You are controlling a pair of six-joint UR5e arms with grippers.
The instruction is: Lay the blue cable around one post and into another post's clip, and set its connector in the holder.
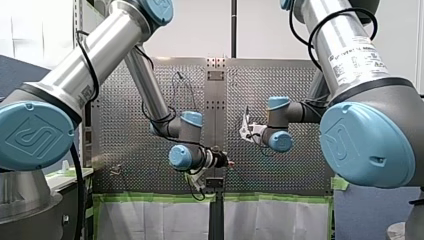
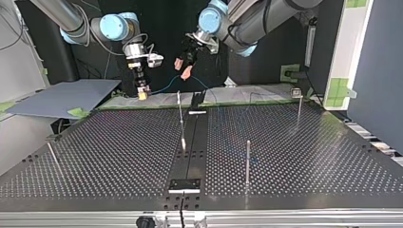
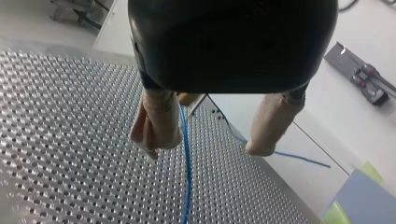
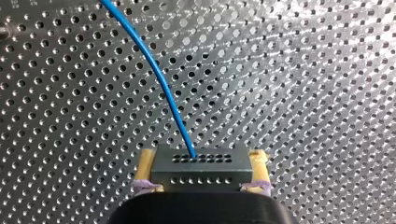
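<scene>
Connector [image 4: 201, 168]: perforated metal block, clamped between the yellow pads [image 4: 148, 163] of my right gripper [image 4: 201, 161], one pad on each side.
Cable [image 4: 156, 70]: blue, leaves the connector through a hole in its upper face and curves away over the table [image 4: 303, 93].
Right gripper: closed on the connector, holding it clear of the table.
Cable further from the connector: runs through the gap of my left gripper [image 3: 204, 150], just beside one finger, well apart from the other; contact too close to tell.
Left gripper: beige-wrapped fingers [image 3: 156, 121] spread wide, gripping nothing; in the top view just right of the connector and higher.
Posts [image 2: 247, 161]: thin, upright on the table; one [image 2: 180, 118] near the connector, the rest well apart from it.
Block [image 2: 185, 184]: black, on the table's dark middle strip [image 2: 190, 142], far from the connector; contents too small to tell.
</scene>
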